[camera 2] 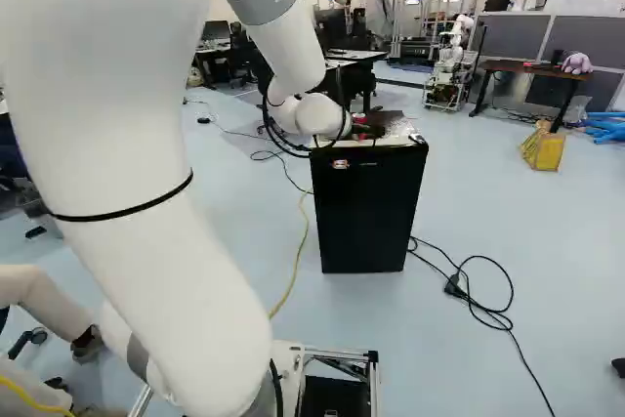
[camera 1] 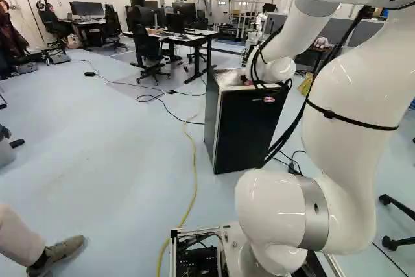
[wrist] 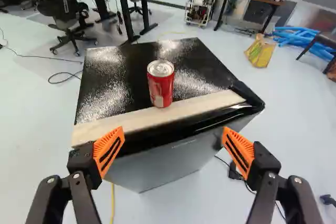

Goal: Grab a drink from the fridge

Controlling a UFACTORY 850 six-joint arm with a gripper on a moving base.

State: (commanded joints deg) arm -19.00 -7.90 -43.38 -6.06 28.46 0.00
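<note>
The red can [wrist: 160,85] stood upright on top of the fridge [camera 2: 366,217], around the middle of its near edge, by the pale strip [wrist: 197,107] there. The tool [camera 2: 365,130] was at the fridge's near edge, open, its two fingers spread wide and holding nothing. In the wrist view the can stood ahead of the tool [wrist: 173,131], between the lines of its fingers and apart from both. The arm [camera 1: 347,108] reached forward to the fridge. A yellow cable [camera 1: 194,167] ran left of the fridge, and a black cable [camera 2: 510,290] lay looped to its right. Well beyond the fridge were another robot [camera 2: 451,61] and, farther right, a yellow bag [camera 2: 545,150].
</note>
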